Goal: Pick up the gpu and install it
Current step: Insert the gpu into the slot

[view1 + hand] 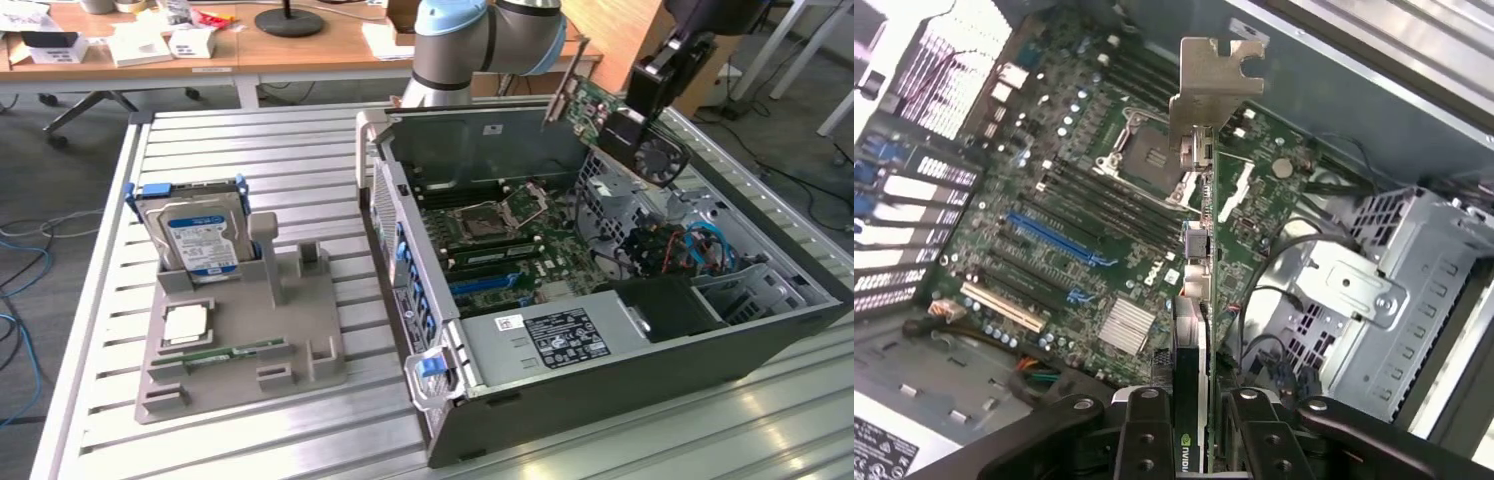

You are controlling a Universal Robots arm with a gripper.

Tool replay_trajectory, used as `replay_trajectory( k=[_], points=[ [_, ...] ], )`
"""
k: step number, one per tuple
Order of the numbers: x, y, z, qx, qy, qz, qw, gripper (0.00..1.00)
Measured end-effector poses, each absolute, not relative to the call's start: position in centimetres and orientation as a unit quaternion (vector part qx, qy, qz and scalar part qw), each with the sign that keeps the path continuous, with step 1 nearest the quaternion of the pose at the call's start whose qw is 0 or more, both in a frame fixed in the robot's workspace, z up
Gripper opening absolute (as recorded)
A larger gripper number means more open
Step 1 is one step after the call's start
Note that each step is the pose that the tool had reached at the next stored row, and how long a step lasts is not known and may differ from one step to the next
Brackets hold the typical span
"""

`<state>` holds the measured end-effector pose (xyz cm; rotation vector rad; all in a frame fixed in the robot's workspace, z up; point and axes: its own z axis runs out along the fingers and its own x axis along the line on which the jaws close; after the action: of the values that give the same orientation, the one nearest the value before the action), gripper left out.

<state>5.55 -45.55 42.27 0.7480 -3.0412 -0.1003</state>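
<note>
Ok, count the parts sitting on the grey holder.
3: a hard drive upright at its far end, a square silver chip flat mid-holder, a green memory stick lying nearer the camera. None seems hidden.

Pincer (1192, 425) closed on the gpu (1192, 340) — one finger per face, card seen edge-on. Silver end bracket (1212, 85) sits at the card end farthest from the pincer. Behind the card: mobo (1084, 270) inside the open case (1334, 95), w/ CPU socket (1151, 150), black memory slots (1104, 195) beside it, a long blue exp. slot (1059, 240), a cream slot (1004, 305) and a finned silver heatsink (1127, 325). Perforated metal drive cage (1374, 290) stands beside the mobo — black cables (1254, 290) run near it.
</note>
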Motion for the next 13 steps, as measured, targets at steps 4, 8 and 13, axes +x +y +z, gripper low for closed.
replay_trajectory(
  k=[4,8,13],
  points=[
    [5.55,-45.55,42.20,0.274,-0.961,-0.032,0.005,0.26],
    [5.55,-45.55,42.11,0.309,-0.951,-0.032,0.006,0.26],
    [5.55,-45.56,41.99,0.352,-0.936,-0.031,0.008,0.26]
  ],
)
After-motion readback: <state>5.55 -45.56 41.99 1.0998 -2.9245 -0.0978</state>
